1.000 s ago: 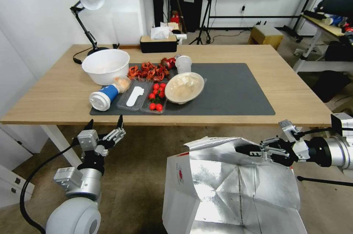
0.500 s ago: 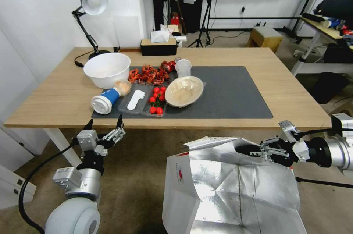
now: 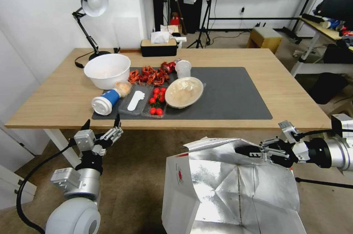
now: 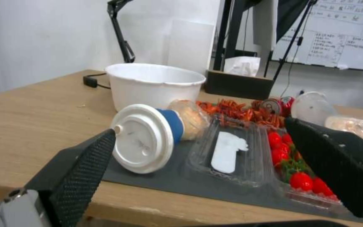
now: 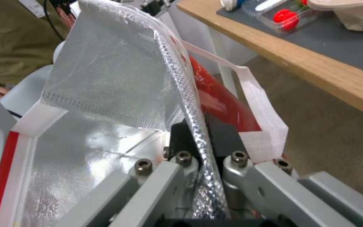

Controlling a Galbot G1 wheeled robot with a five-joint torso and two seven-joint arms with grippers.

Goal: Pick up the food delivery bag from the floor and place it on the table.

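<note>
Standing open in front of the table (image 3: 286, 90), the food delivery bag (image 3: 228, 190) is gripped at its silver foil rim by the right gripper (image 3: 245, 150), fingers clamped together on it. A small round red logo is seen on its white side; no writing is legible. The left gripper (image 3: 102, 125) is held at the table edge, fingers apart.

A white food delivery bag (image 3: 206, 190) with red side panels and silver foil lining faces a light-wood table (image 3: 290, 94) topped by a dark grey mat (image 3: 235, 94).
</note>
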